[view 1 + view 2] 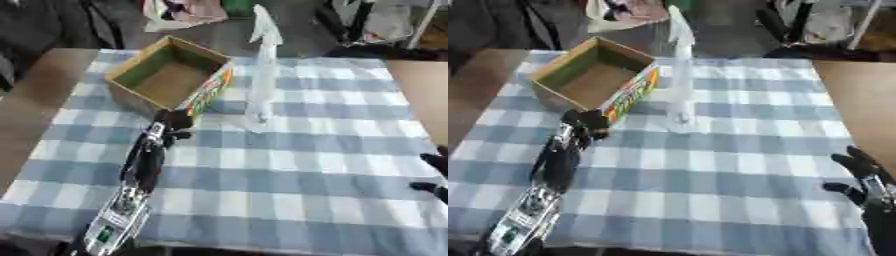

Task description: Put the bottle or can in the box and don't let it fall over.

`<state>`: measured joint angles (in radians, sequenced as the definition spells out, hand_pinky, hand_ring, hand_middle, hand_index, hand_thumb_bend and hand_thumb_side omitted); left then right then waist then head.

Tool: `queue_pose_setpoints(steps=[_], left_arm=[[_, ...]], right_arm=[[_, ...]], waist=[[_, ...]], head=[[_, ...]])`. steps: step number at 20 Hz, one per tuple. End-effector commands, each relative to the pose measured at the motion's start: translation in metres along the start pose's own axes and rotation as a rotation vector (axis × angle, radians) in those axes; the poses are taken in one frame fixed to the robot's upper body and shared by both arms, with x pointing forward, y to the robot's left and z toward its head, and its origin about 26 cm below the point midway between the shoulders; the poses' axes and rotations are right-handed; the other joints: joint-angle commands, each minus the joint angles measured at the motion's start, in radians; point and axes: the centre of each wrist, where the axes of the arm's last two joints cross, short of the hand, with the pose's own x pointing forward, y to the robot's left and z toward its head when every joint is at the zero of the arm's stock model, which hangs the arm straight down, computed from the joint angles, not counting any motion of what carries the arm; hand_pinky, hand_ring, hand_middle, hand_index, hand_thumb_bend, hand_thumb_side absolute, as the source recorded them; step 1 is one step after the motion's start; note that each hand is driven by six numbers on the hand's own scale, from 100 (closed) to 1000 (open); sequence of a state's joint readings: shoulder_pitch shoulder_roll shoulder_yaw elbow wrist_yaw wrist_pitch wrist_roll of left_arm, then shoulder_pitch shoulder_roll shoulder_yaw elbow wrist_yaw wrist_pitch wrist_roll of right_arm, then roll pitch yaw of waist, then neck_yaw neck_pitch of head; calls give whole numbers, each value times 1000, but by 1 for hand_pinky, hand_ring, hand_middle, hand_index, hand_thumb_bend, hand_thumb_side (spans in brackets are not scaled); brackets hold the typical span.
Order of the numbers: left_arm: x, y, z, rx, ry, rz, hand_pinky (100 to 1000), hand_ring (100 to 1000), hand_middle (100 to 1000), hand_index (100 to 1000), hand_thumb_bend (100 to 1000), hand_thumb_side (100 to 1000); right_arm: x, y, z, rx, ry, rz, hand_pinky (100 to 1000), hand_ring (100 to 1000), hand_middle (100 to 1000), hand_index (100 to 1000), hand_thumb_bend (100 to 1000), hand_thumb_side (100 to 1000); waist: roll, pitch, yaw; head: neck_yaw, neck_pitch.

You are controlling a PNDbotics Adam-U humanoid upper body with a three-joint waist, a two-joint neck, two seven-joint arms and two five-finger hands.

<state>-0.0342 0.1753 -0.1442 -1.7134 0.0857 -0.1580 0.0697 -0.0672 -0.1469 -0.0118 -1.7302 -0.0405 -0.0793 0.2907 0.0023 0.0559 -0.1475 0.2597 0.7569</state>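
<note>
a table draped in a blue and white checked cloth (289,170) fills both views. toward its far left corner sits an open cardboard box (171,77), turned at an angle, its inside bare brown and green, with colourful print on the side wall facing the near right. just to the right of the box stands a tall, pale, see-through spray bottle (262,70), upright on the cloth, its white trigger head reaching up past the far table edge; it stands close beside the box's right corner but apart from it, and neither hand touches it. the left arm stretches up from the lower left edge, and the left hand (169,124) hovers above the cloth right at the near corner of the box, its dark fingers curled in toward the palm around nothing that can be seen; whether they touch the box wall cannot be told. the right hand (866,177) rests at the lower right edge, well apart from bottle and box, its fingers spread and relaxed, pointing up and holding nothing
</note>
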Motion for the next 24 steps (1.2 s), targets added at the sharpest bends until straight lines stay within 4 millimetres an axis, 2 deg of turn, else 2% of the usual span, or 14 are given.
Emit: queue_pose_setpoints(steps=[1,6,14,20,21,24], left_arm=[[5,1,-2,-8,-19,-3,776,786,694,813,199,1000],[6,1,-3,-11,-23,0,776,787,694,814,199,1000],[8,-1,-5,-22,-34,7,776,787,694,814,201,1000],[10,-6,-6,-38,-43,28,776,787,693,813,201,1000],[11,-7,-7,-42,-46,32,776,787,693,813,201,1000],[14,-11,-10,-57,-57,45,777,787,693,813,200,1000]], right_arm=[[10,-9,-7,41,-36,41,686,1000,816,946,100,817],[23,-18,-22,81,-83,79,686,1000,820,952,100,802],[40,-35,-64,136,-145,153,689,1000,833,966,100,783],[51,-49,-109,109,-156,214,690,1000,848,973,100,772],[50,-52,-115,98,-148,223,691,1000,855,975,100,754],[44,-58,-130,58,-112,251,691,1000,866,994,100,790]], waist=[[-2,-14,4],[-4,-12,17],[-3,-12,49],[13,-14,98],[17,-13,108],[25,-11,139]], head=[[-1,-10],[-10,-7],[-39,-11],[-74,-5],[-83,-5],[-121,-14]])
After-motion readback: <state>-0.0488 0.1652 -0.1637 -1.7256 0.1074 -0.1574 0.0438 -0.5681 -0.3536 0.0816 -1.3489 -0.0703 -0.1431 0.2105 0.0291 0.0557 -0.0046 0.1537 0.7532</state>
